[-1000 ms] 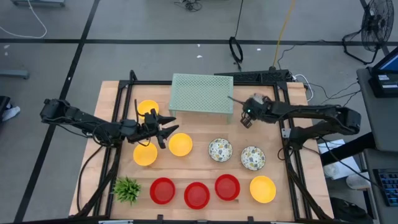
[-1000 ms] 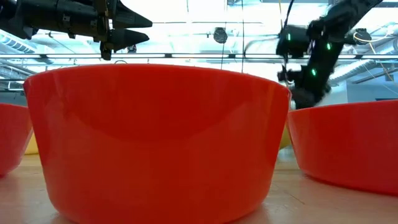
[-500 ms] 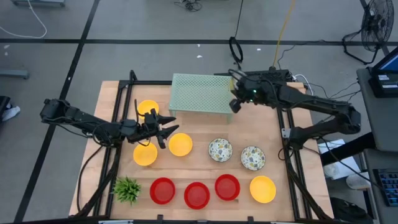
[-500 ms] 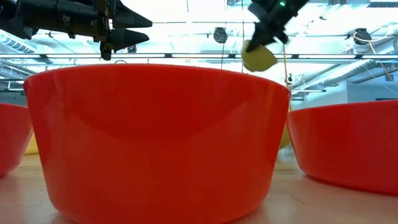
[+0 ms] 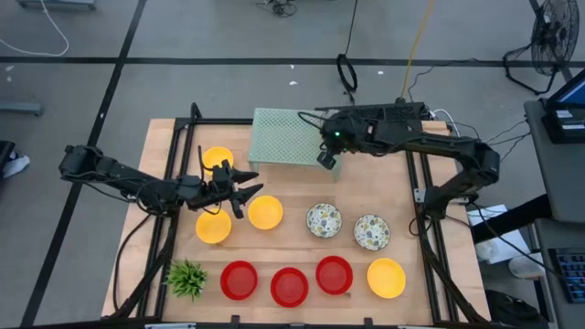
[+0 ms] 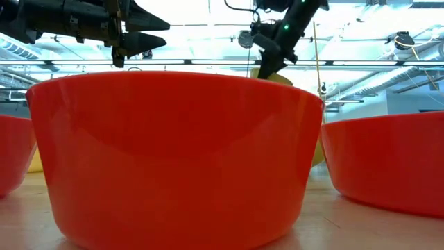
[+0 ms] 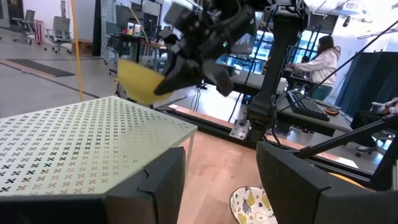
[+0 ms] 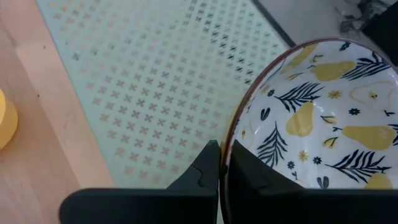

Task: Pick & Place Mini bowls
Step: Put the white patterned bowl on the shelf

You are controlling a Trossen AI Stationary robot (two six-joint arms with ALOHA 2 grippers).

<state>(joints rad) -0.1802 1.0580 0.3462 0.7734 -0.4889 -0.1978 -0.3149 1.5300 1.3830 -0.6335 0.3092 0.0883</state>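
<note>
My right gripper (image 5: 326,157) hangs over the right end of the pale green mesh stand (image 5: 294,137), shut on a mini bowl (image 8: 323,118) that is whitish inside with pears and leaves and yellow outside (image 7: 140,81). My left gripper (image 5: 245,192) hovers open above the table between three yellow bowls (image 5: 265,212), touching nothing. Two patterned bowls (image 5: 323,219), three red bowls (image 5: 289,286) and another yellow bowl (image 5: 386,278) rest on their bases on the wooden table. My right gripper pinches the patterned bowl by its rim (image 8: 231,155), with one finger (image 8: 249,171) inside the bowl and the other (image 8: 205,168) outside. The fingers come slanting down from above. The bowl is lifted clear above the mesh stand and hangs steeply tilted.
A small green spiky plant (image 5: 186,277) stands at the near left corner. Black frame rails (image 5: 420,196) run along both sides of the table. In the low view a red bowl (image 6: 173,160) fills the foreground. A person (image 7: 323,59) sits at a desk off to the right of the table.
My right gripper, carrying the patterned bowl, has risen from beside the stand's right end and moved toward the table's left, now over the stand's right part. My left gripper and the bowls on the table have kept still.
</note>
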